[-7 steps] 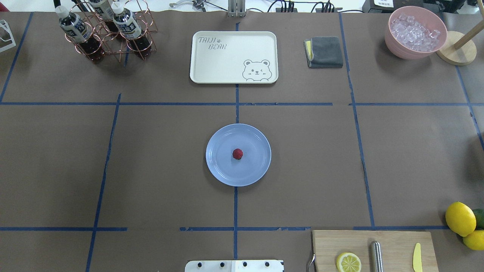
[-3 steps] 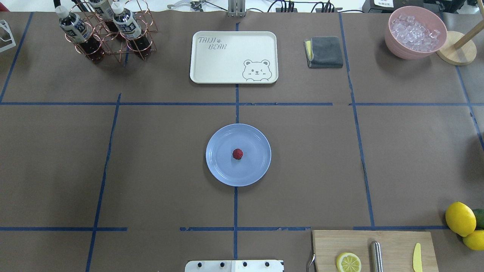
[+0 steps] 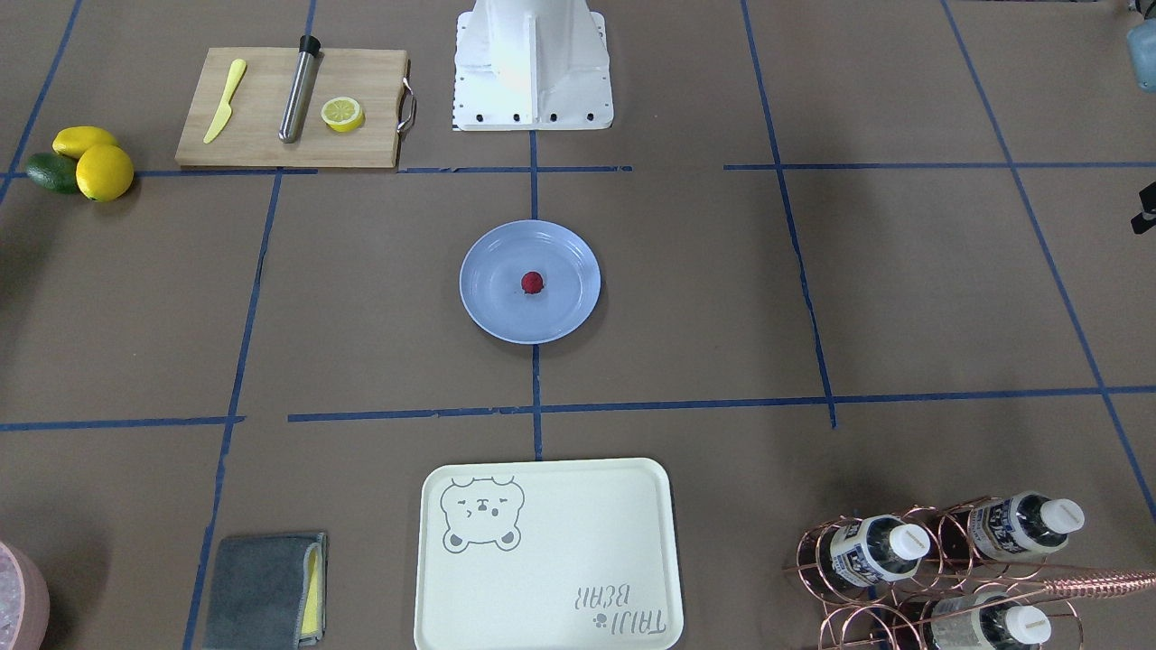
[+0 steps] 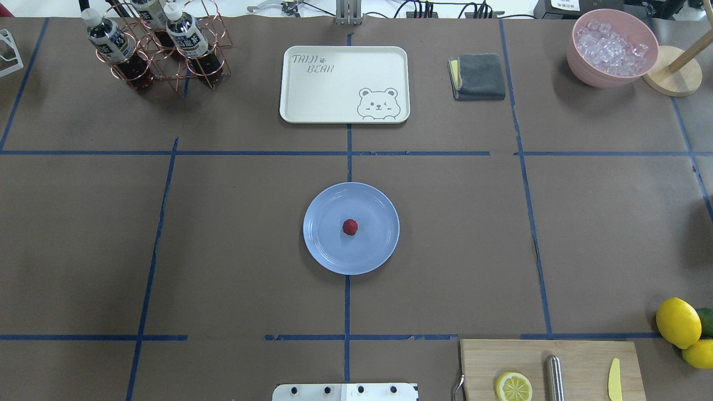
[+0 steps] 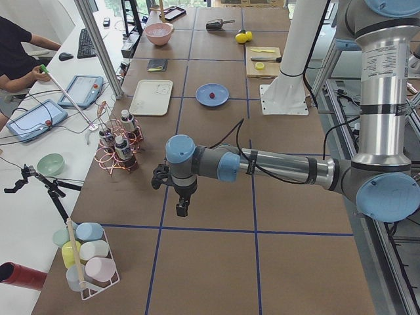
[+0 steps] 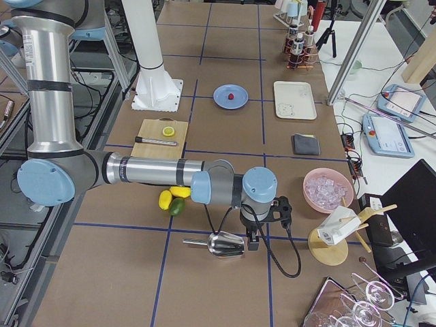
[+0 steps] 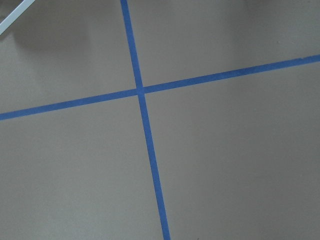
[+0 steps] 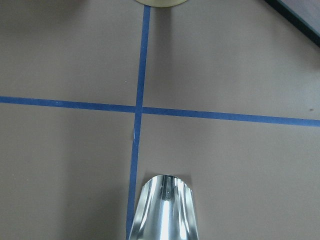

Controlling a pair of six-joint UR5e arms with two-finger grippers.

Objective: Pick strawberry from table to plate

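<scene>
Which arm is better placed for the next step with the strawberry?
Neither clearly: the strawberry already lies on the plate. Both grippers hang far out at the table ends, the left gripper over bare table, the right gripper by a scoop.

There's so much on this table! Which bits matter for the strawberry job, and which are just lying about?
In the job: strawberry, the blue plate it lies on, table.

Lying about: bear tray, grey cloth, bowl of ice, bottle rack, cutting board, lemon half, whole lemons, metal scoop.
</scene>
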